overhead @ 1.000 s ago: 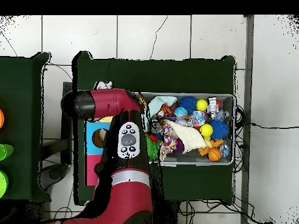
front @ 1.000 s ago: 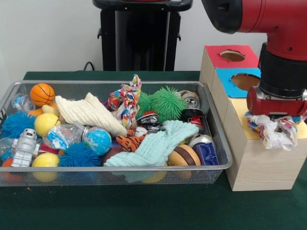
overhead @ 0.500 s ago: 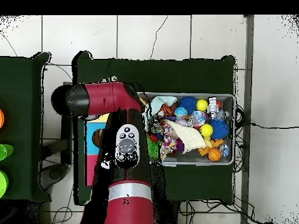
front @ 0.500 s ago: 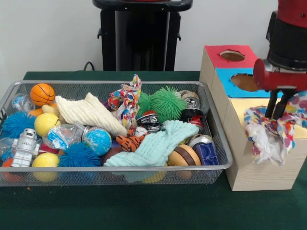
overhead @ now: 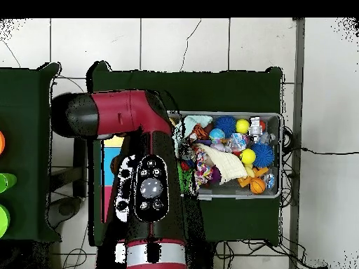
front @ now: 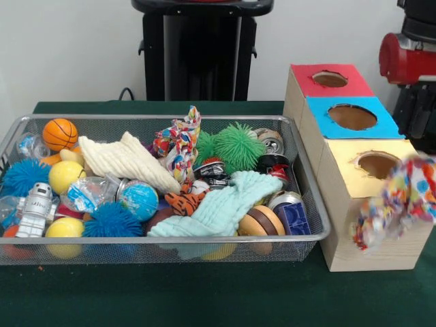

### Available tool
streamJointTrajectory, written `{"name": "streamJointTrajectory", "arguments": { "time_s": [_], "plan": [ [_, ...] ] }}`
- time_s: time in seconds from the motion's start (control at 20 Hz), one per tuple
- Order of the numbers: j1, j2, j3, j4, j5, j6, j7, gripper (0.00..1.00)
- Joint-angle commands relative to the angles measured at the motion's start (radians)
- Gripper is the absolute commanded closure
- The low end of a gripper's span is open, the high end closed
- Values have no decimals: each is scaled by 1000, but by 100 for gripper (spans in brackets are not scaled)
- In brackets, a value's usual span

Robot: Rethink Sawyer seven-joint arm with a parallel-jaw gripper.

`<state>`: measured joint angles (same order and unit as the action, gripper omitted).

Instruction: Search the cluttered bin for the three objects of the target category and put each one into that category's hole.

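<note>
A multicoloured rag (front: 398,204) shows as a blur in mid-air against the front right corner of the wooden box (front: 361,238), below the rim of the yellow top's hole (front: 377,164). My gripper (front: 417,126) hangs open at the right edge, above and behind that hole, well clear of the rag. A second patterned rag (front: 178,144), a mint cloth (front: 225,204) and a cream cloth (front: 126,160) lie in the wire bin (front: 310,197). In the overhead view my arm (overhead: 144,175) covers the gripper and most of the box.
The box also has a blue hole (front: 352,116) and a red hole (front: 330,79) further back. The bin (overhead: 281,154) holds balls, spiky toys, cans, a toy robot (front: 35,208) and a globe ball (front: 139,197). A black stand (front: 197,54) rises behind it.
The gripper rose from the yellow top and let go of the rag. The rag slid off the box edge and is dropping past its front right corner.
</note>
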<state>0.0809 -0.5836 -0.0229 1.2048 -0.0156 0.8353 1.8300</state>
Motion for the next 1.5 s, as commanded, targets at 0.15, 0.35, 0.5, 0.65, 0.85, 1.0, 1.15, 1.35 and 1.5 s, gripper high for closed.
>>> {"name": "streamJointTrajectory", "arguments": {
  "time_s": [0.15, 0.35, 0.5, 0.65, 0.85, 1.0, 1.15, 1.35, 1.5],
  "plan": [
    [-53, -2, 77, 61, -7, 69, -8, 100],
    [-60, -1, 96, 101, -3, -13, 7, 0],
    [-63, -6, 98, 130, -5, -63, 18, 0],
    [-63, 5, 95, 115, -1, -61, 35, 0],
    [-60, 1, 89, 110, -6, -46, 32, 0],
    [-60, -1, 88, 107, -7, -39, 29, 0],
    [-71, 31, 109, 32, -11, -92, 13, 0],
    [-62, 144, 98, -236, -47, -65, -10, 0],
    [-63, 201, 90, -351, -55, 27, -28, 0]
  ]
}}
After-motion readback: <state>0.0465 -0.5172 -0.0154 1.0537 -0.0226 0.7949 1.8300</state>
